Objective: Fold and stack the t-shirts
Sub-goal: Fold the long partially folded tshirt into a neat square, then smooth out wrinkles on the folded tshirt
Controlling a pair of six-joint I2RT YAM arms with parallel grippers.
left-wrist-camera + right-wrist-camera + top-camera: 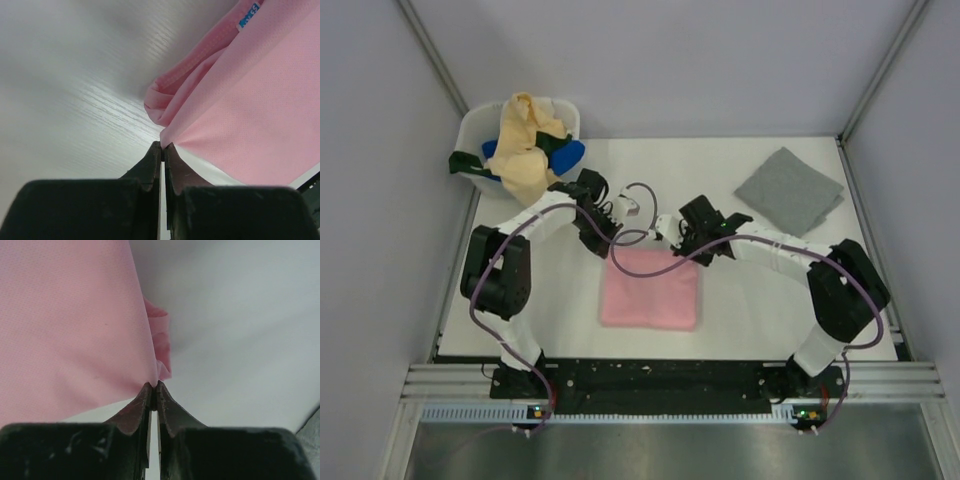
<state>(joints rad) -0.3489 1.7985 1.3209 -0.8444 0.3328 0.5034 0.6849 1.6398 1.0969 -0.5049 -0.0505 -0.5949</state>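
A light pink t-shirt (651, 290) lies partly folded in the middle of the table. My left gripper (603, 245) is shut on its far left corner; in the left wrist view (163, 146) the jaws pinch the pink cloth (250, 115). My right gripper (692, 252) is shut on the far right corner, seen in the right wrist view (154, 385) pinching the pink cloth (65, 325). A folded grey t-shirt (789, 190) lies at the back right. Pale yellow (528, 150), blue (568, 155) and dark green (465, 162) t-shirts are piled in the tub.
The white plastic tub (478, 125) stands at the back left corner of the white table (750, 300). Grey walls enclose the table on three sides. The arms' bases sit on a black rail (660, 378) at the near edge.
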